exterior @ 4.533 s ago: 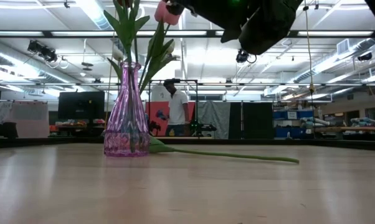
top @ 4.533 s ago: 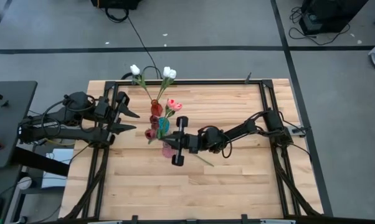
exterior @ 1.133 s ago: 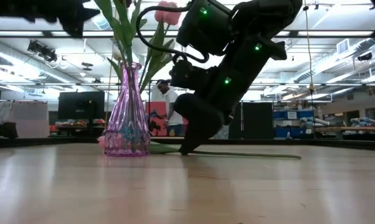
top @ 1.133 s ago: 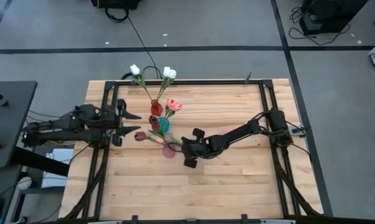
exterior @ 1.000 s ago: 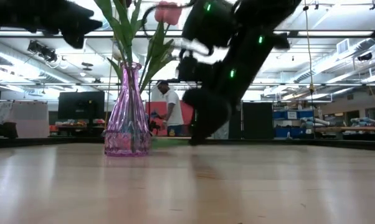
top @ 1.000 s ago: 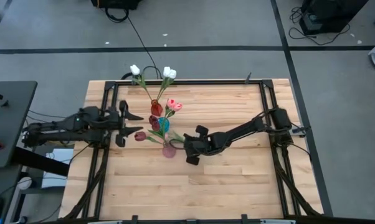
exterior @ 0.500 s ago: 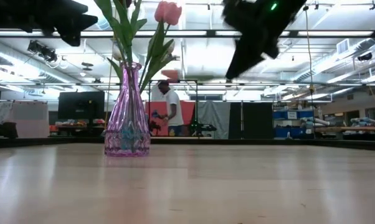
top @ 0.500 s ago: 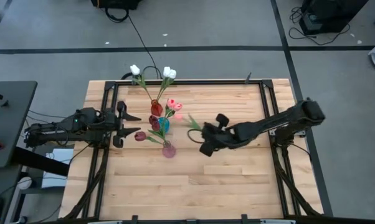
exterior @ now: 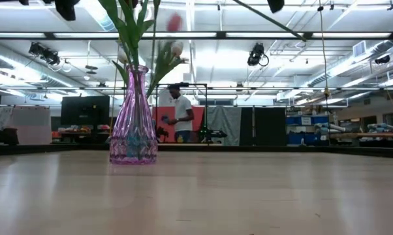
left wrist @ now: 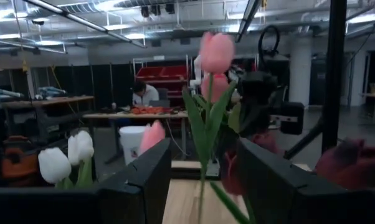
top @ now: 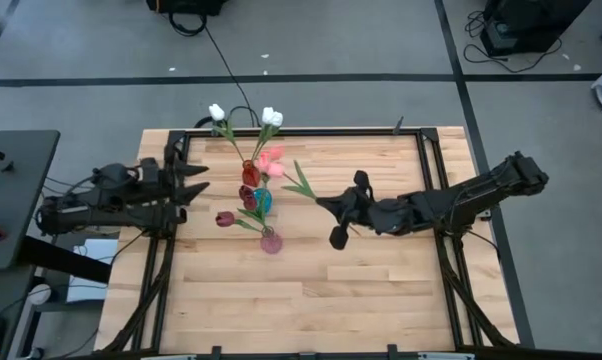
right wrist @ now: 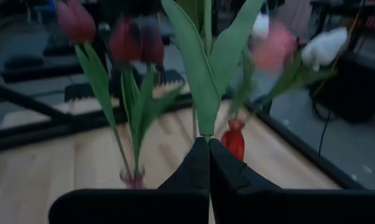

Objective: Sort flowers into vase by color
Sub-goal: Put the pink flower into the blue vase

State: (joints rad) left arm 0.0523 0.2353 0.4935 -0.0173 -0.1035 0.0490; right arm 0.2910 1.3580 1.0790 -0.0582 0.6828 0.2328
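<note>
The right claw sits just right of centre in the high view, fingers pressed together on the green stem of a pink tulip — its own wrist view shows the stem and leaves rising straight out of the shut fingertips. The stem slants up-left from the claw, so the pink head hangs over the cluster of vases in the upper middle of the wooden surface.

That cluster holds a red vase, a blue vase and a pink vase, with white tulips reaching toward the top edge and a dark maroon tulip leaning left.

The left claw hovers at centre-left, fingers spread and holding nothing, just left of the vases.

In the low view the pink vase stands at left, a person far behind.
</note>
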